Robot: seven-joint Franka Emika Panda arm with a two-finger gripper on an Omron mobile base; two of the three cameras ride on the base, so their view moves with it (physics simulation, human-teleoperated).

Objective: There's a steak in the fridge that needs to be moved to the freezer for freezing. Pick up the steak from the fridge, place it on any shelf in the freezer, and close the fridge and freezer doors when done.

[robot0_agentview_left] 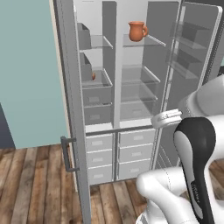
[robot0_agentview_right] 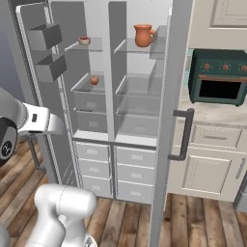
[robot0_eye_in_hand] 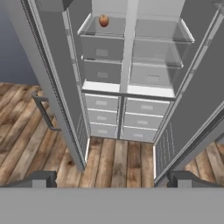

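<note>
The tall grey appliance stands with both doors swung wide. Its left compartment, which I take for the fridge (robot0_agentview_right: 91, 103), holds a small red slab with a pale rim, seemingly the steak (robot0_agentview_right: 84, 40), on the top glass shelf. The right compartment, the freezer (robot0_agentview_right: 137, 103), has glass shelves and grey bins. The left door (robot0_agentview_left: 66, 87) carries inner bins; the right door (robot0_agentview_right: 176, 96) shows a plain grey face with a bar handle. My gripper (robot0_eye_in_hand: 111, 181) hangs open and empty, well back from the shelves, at about the height of the lower drawers.
A round orange-red fruit (robot0_eye_in_hand: 103, 20) sits on the left compartment's second shelf. A terracotta jug (robot0_agentview_left: 137, 31) stands on the right compartment's top shelf. White drawers (robot0_eye_in_hand: 124, 118) fill the bottom. A teal oven (robot0_agentview_right: 219, 77) and cream cabinets lie to the right. Wooden floor lies below.
</note>
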